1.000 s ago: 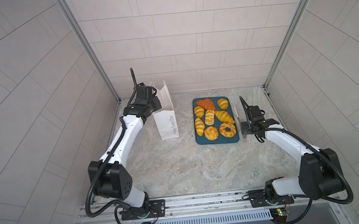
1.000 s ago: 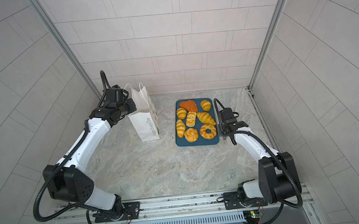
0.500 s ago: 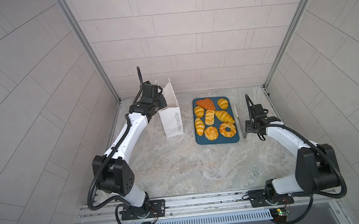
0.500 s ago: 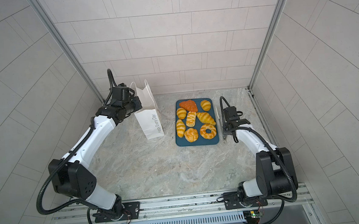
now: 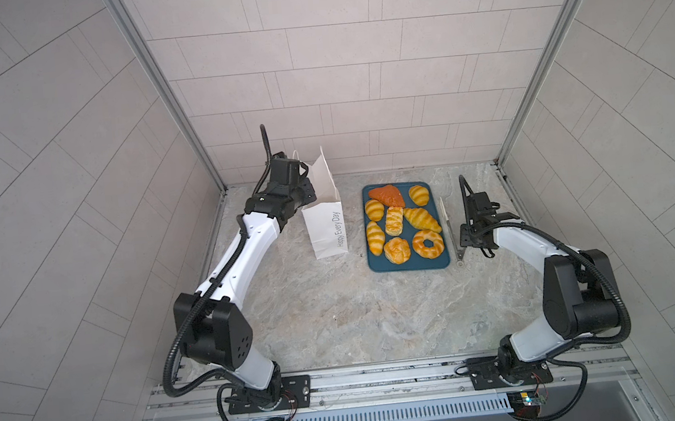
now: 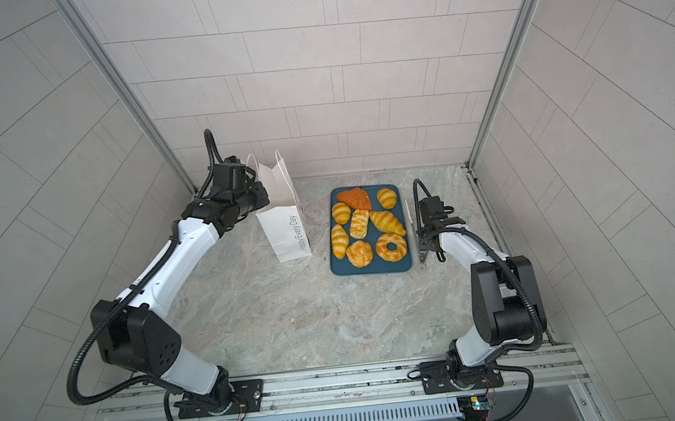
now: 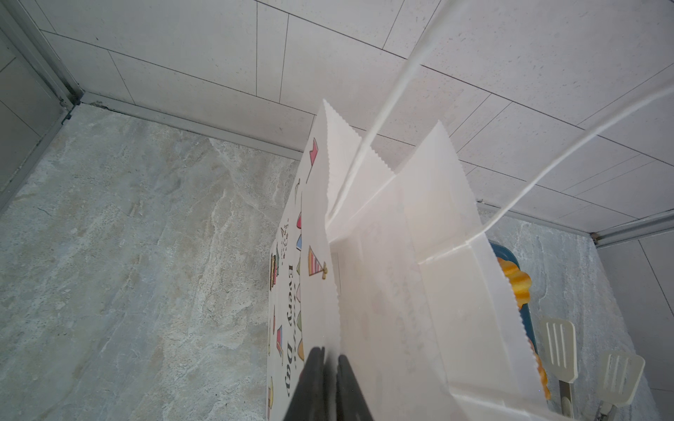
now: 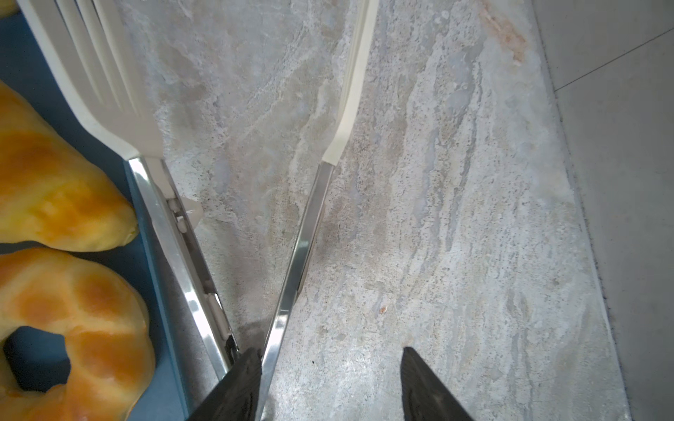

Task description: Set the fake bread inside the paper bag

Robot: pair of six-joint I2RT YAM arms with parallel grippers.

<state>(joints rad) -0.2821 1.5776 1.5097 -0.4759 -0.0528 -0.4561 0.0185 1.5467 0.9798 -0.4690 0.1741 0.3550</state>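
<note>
Bread (image 5: 422, 218) — 8 pieces — lies between left end effector (image 7: 330, 359), pinching paper bag (image 5: 324, 225), and open right end effector (image 8: 330, 350).

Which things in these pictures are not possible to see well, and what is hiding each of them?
- Inside of the paper bag: its own walls hide it in both top views and the left wrist view.
- Left gripper: in both top views wrist and bag cover its jaws; the left wrist picture's edge cuts them.
- Tongs: right wrist picture's edge cuts off the tips.
- Fake bread: in the left wrist view the bag hides most.
</note>
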